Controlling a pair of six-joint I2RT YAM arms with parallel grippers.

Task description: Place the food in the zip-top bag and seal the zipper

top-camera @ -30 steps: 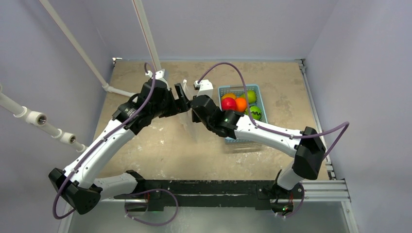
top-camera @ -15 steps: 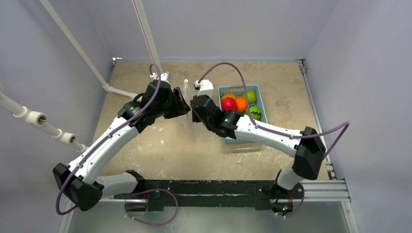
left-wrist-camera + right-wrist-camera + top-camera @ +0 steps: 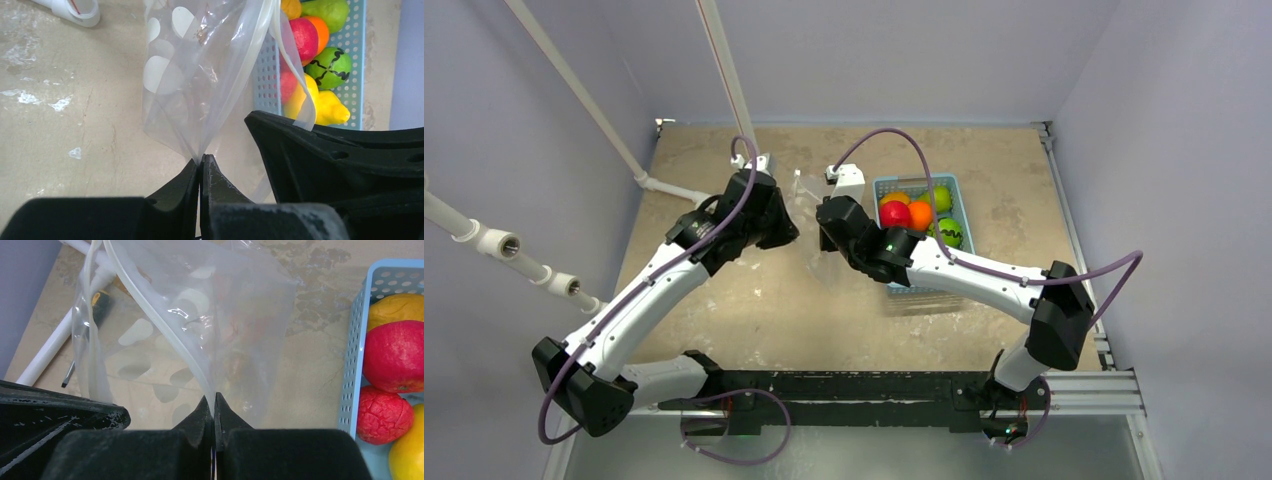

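Left wrist view: the left gripper (image 3: pixel 201 167) is clenched on film of the zip-top bag (image 3: pixel 175 90) at 12 o'clock; the right gripper (image 3: pixel 214 407) is pinched shut on the opposite lip. Nothing is bagged — the food (image 3: pixel 325 67) lies in the basket (image 3: pixel 358 50) at 1 o'clock, the zipper (image 3: pixel 252 60) unsealed.

The zip-top bag (image 3: pixel 200 85) is looking like thin, clear, soft plastic, glossy and wrinkling, with flat white dots printed on it. The zipper (image 3: pixel 252 55) is showing as a milky translucent strip. The food (image 3: pixel 306 36) in the upper right is shining a bit, though the smaller red piece is looking pebbly rather than smooth. The basket (image 3: pixel 358 37) is reading as light-blue perforated plastic. The worktop (image 3: pixel 60 125) is looking matt, beige and blotchy. The left tool (image 3: pixel 201 172) and right tool (image 3: pixel 214 409) are both showing matt black, slightly grainy plastic.
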